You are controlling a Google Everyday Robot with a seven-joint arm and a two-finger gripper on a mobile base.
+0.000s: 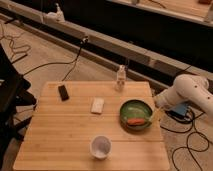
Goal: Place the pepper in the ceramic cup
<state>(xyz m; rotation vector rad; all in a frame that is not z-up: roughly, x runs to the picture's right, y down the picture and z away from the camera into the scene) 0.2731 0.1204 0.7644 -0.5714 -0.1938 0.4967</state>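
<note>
The pepper (134, 121) is a small orange-red piece lying inside the green bowl (131, 107), near its front rim. The ceramic cup (100, 146) is a small round white cup standing upright near the front edge of the wooden table (60, 135), to the left of and nearer than the bowl. My gripper (152, 117) reaches in from the right on the white arm (187, 92) and shows at the bowl's right rim in the picture, just right of the pepper. Whether it touches the pepper cannot be told.
A black flat object (63, 92) lies at the table's back left. A white flat object (97, 105) lies near the middle. A small white bottle-like item (120, 77) stands at the back edge. Cables run over the floor around the table.
</note>
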